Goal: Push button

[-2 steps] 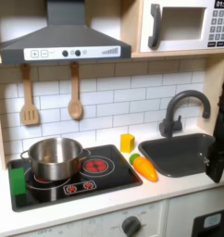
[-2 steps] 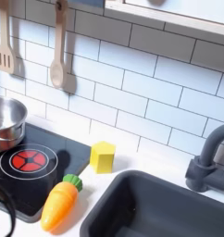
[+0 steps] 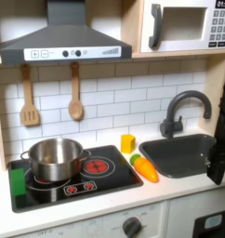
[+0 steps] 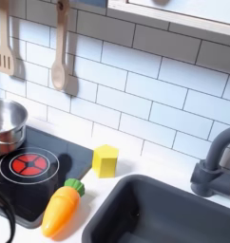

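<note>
Two red buttons (image 3: pixel 80 187) sit on the front strip of the black cooktop (image 3: pixel 110 178) in the first exterior view. Small round buttons (image 3: pixel 75 53) line the grey hood, and a microwave keypad (image 3: pixel 220 26) is at the top right. A black part of my arm (image 3: pixel 221 158) stands at the first exterior view's right edge, beside the sink (image 3: pixel 179 149) and far from all these buttons. The frame edge cuts it off, so I cannot tell how its fingers stand.
A steel pot (image 3: pixel 53 156) sits on the left burner. A toy carrot (image 3: pixel 145 167) (image 4: pixel 63 208) and a yellow block (image 3: pixel 128 142) (image 4: pixel 106 159) lie between the cooktop and the sink. The faucet (image 3: pixel 182 107) rises behind the sink. Wooden utensils (image 3: pixel 75 93) hang on the tiles.
</note>
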